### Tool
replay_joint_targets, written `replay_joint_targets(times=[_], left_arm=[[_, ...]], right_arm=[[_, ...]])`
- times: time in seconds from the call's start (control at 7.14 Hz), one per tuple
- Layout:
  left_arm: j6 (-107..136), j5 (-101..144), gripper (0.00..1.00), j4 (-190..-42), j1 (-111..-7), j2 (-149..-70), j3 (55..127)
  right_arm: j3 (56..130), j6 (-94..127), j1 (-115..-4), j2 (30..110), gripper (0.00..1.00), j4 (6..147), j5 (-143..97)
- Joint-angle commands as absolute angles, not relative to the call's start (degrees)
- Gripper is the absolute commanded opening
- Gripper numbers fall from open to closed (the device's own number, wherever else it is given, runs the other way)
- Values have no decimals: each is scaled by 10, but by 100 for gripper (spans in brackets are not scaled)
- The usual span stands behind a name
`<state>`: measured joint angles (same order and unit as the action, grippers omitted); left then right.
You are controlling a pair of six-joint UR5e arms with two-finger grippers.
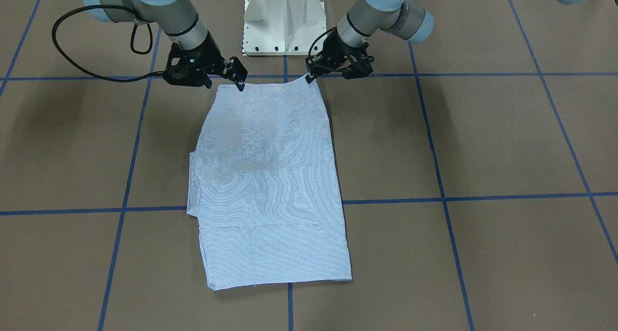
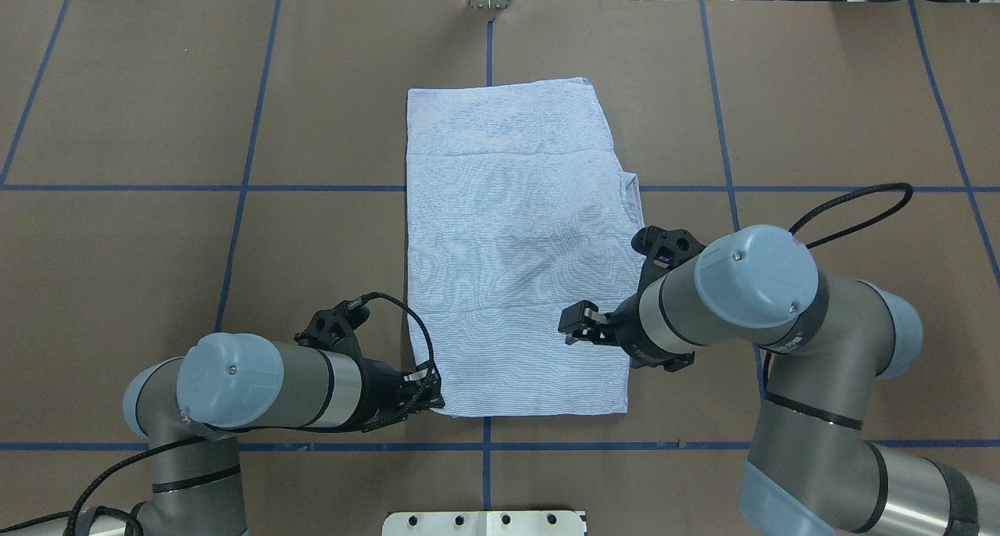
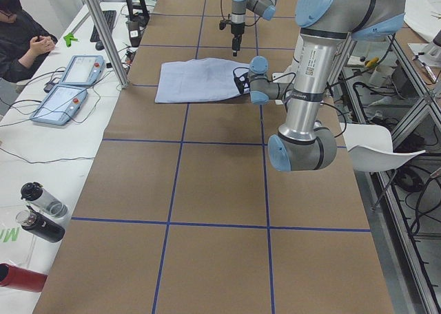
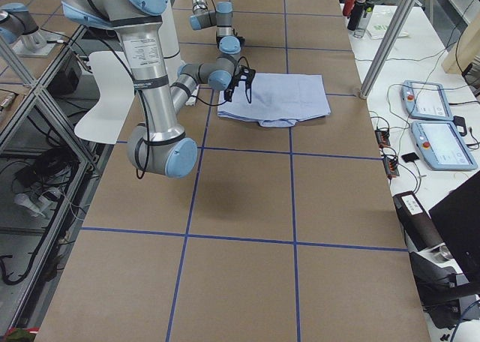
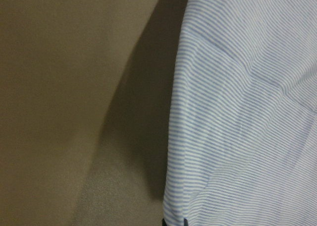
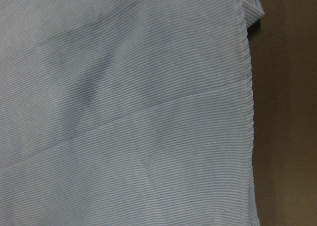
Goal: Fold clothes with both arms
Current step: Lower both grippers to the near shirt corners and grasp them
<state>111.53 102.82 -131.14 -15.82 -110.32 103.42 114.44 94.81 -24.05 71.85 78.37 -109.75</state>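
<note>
The clothes are one light blue striped shirt (image 1: pixel 270 176) (image 2: pixel 516 231), folded into a long rectangle in the middle of the table. My left gripper (image 1: pixel 311 75) (image 2: pixel 433 391) is shut on the shirt's corner nearest the robot on the left side, and that corner is lifted slightly. The left wrist view shows the raised shirt (image 5: pixel 247 112) edge with its shadow beneath. My right gripper (image 1: pixel 227 80) (image 2: pixel 582 329) hovers open just above the near right part of the shirt, inside its edge. The right wrist view shows flat shirt (image 6: pixel 124 112) fabric with its edge and the table beside it.
The white pedestal base (image 1: pixel 283 17) stands just behind the shirt's near edge. Blue tape lines (image 2: pixel 246 188) grid the brown table. Beyond the table's far edge a person (image 3: pixel 21 35) sits by two control pendants (image 3: pixel 69 87). Bottles (image 3: pixel 38 211) stand at the left end.
</note>
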Motion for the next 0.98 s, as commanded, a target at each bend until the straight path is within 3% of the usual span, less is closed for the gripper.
replay_joint_targets(times=[0.0,0.84], left_arm=[[1115,1030,0,-1311,-158,-1103,1034],[1115,1030,0,-1311,-156,-1104,1034]], right_arm=[[1143,1009,-200,718,100,827,-1075],[1107,1028,-168,717,100,838,-1058]])
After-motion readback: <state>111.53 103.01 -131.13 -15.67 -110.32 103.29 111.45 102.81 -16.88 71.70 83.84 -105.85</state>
